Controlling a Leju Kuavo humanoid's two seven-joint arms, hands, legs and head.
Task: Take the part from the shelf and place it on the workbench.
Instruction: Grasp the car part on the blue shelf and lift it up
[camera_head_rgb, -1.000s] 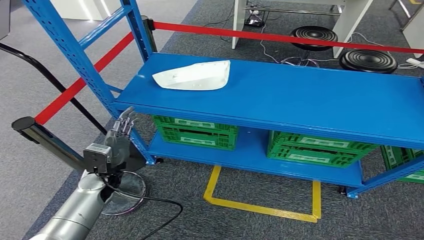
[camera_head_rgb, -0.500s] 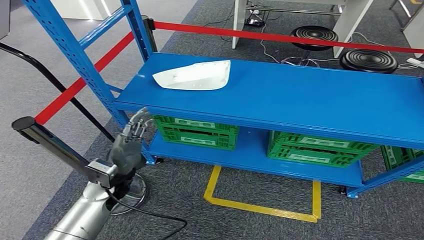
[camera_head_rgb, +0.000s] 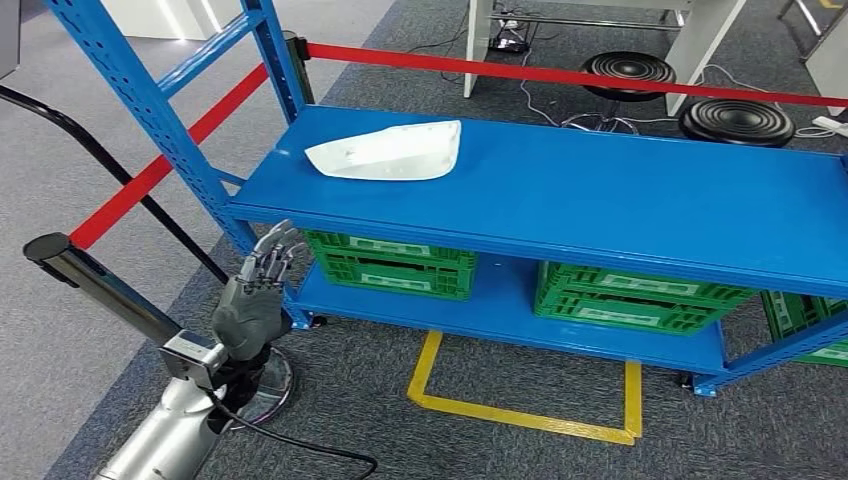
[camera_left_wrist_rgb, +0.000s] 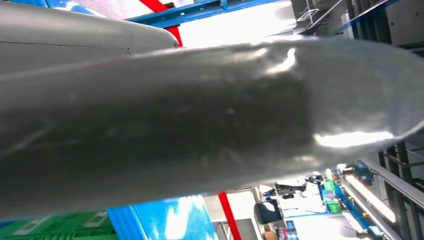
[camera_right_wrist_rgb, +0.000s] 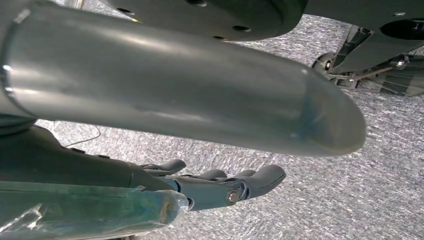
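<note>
While flat, part (camera_head_rgb: 385, 152) tapers leftward along shelf (camera_head_rgb: 600, 200).

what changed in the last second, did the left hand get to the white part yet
Not yet. The left hand turned and rose a little toward the front edge of the blue shelf, its fingers now spread and pointing up at the edge, holding nothing. It is below and left of the white part, not touching it. The part, the green crates and the red barrier tape stayed put.
</note>
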